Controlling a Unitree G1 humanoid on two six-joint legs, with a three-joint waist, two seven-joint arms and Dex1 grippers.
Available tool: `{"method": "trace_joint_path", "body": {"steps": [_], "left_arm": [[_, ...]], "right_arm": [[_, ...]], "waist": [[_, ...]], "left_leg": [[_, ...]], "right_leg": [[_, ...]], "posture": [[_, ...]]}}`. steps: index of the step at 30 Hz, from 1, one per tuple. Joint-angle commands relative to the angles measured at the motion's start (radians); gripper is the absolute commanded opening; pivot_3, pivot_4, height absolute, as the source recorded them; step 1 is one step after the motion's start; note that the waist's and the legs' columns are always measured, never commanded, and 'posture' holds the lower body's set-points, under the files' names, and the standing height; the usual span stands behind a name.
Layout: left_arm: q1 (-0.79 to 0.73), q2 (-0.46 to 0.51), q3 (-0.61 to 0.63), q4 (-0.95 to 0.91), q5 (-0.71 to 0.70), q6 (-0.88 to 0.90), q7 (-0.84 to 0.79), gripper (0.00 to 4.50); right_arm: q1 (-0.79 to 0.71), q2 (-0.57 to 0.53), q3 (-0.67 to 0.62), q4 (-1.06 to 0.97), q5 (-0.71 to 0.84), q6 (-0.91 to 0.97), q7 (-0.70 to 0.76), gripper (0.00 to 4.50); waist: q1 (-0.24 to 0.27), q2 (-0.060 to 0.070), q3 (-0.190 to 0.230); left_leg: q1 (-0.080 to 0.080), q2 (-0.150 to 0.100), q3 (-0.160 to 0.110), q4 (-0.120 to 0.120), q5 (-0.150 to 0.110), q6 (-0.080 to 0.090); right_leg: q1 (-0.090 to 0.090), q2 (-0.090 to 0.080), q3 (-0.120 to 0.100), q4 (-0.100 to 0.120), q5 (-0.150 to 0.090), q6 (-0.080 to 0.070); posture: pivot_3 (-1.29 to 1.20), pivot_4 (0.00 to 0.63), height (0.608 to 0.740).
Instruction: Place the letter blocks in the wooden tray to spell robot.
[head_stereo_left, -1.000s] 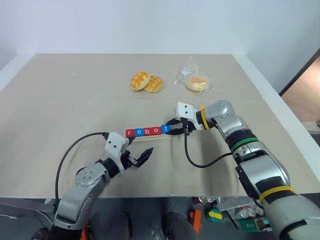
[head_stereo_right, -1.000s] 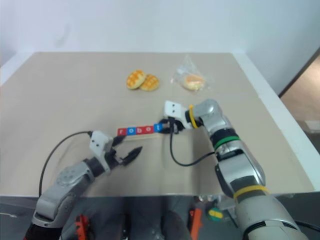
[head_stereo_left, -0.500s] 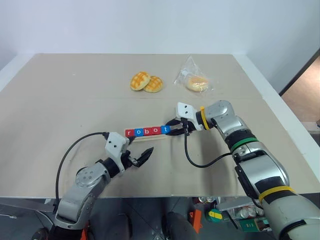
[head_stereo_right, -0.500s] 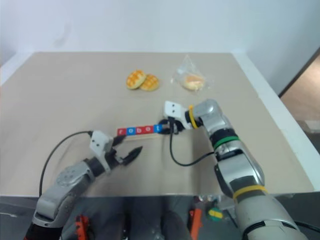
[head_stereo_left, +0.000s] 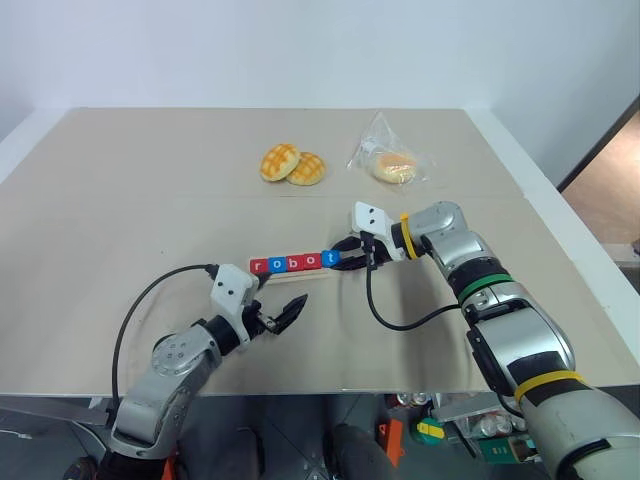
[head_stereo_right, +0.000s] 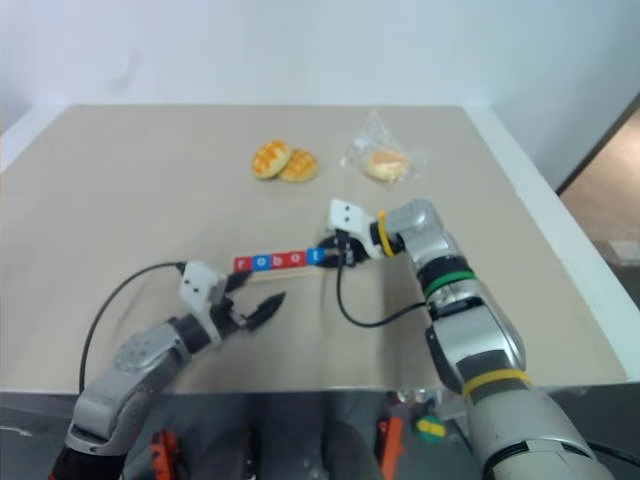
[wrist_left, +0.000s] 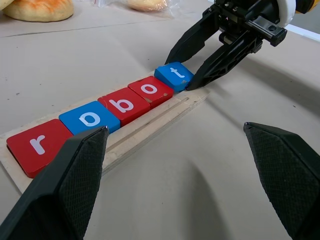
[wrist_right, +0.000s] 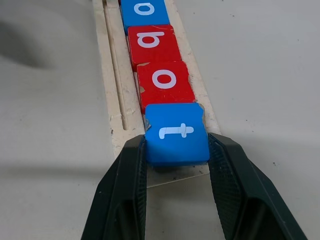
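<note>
Five letter blocks (head_stereo_left: 295, 263) lie in a row on the wooden tray (wrist_left: 150, 127), reading r (wrist_left: 35, 145), o (wrist_left: 90, 119), b (wrist_left: 124, 105), o (wrist_left: 150, 90), t (wrist_left: 173, 75). My right gripper (head_stereo_left: 348, 262) reaches in from the right and is shut on the blue t block (wrist_right: 176, 132) at the tray's right end, one finger pressed against each side. My left gripper (head_stereo_left: 285, 315) hovers open and empty just in front of the tray, pointing right.
Two bare buns (head_stereo_left: 293, 165) and a bun in a clear bag (head_stereo_left: 393, 165) lie at the back of the tan table (head_stereo_left: 120, 200). A black cable (head_stereo_left: 400, 320) hangs from my right wrist over the table.
My right wrist has rolled slightly, still gripping the t block. The left arm and the other blocks have not moved.
</note>
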Motion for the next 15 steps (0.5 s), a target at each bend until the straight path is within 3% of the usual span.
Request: {"method": "trace_joint_path", "body": {"steps": [1,15], "left_arm": [[-0.010,-0.002,0.007,-0.024,-0.005,-0.009,0.000,4.50],[-0.009,0.002,0.009,-0.016,-0.003,-0.022,-0.013,4.50]], "right_arm": [[-0.032,0.003,-0.028,-0.018,0.014,0.045,-0.001,1.68],[-0.032,0.004,-0.022,-0.036,0.007,0.013,0.050,1.68]], "waist": [[0.000,0.000,0.000],[0.000,0.000,0.000]], "left_leg": [[0.000,0.000,0.000,0.000,0.000,0.000],[0.000,0.000,0.000,0.000,0.000,0.000]], "right_leg": [[0.000,0.000,0.000,0.000,0.000,0.000],[0.000,0.000,0.000,0.000,0.000,0.000]], "posture": [[0.00,0.150,0.740],[0.00,0.150,0.740]]}}
